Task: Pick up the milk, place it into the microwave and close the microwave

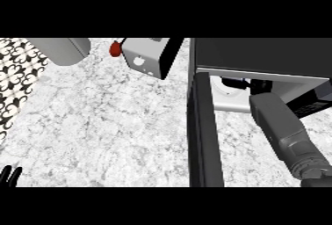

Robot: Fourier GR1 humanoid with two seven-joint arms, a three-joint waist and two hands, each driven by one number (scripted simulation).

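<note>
Right robot hand (259, 85) reaching into the open microwave (259, 55), fingers hidden inside, so open or closed cannot be told. Milk probably the dark shape (228, 91) just left of it, within the cavity. Door (204, 132) standing open, long axis toward the viewer, nearer this arm. Left robot hand (9, 176) resting open at lower left on the table (103, 123).

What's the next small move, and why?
Probably open the right hand to let go of the milk inside the microwave: its forearm reaches into the cavity past the open door, which can't swing shut until the arm clears. Whether the milk is set down inside I can't tell.
</note>
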